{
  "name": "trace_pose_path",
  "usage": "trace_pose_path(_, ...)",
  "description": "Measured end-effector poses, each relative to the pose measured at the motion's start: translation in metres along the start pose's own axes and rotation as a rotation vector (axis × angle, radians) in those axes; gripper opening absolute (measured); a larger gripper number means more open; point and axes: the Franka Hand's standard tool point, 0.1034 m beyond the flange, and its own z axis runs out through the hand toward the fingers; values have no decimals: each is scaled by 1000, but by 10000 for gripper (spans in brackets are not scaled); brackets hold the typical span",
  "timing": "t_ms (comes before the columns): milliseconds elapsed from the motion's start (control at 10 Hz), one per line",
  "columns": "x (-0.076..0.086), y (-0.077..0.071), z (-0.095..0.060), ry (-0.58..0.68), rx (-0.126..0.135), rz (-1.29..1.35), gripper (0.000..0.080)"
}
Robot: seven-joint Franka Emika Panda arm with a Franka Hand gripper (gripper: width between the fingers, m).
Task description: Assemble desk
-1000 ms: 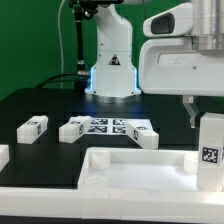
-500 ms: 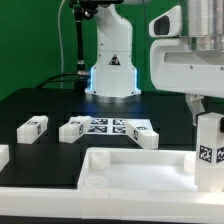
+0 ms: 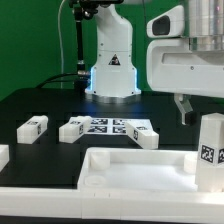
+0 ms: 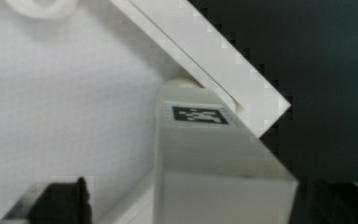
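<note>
Across the black surface [image 3: 40,100] from the exterior view's left: cut-off leg [image 3: 3,155] at the picture's edge, then tagged leg [image 3: 33,126] lying flat, third leg [image 3: 72,129] at one end of the marker board [image 3: 112,126], fourth leg [image 3: 147,139] at the other. In front, tabletop [image 3: 130,165], rim up. At its corner on the exterior view's right, upright leg [image 3: 210,150]. Just above that, pincer [image 4: 197,203] released, fingers [image 3: 183,108] spread wide, one visibly clear of the leg's side
</note>
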Motion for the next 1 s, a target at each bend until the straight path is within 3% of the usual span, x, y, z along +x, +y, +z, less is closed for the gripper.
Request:
trace_pose_path(600, 0, -1, 0, 3, -2, -437, 648)
trace_pose_path(700, 0, -1, 0, 7, -8, -528, 648)
trace_pose_path(800, -1, -2, 1, 22, -34, -629, 649)
trace_pose_path(1000, -2, -3, 1, 31, -46, -772, 648)
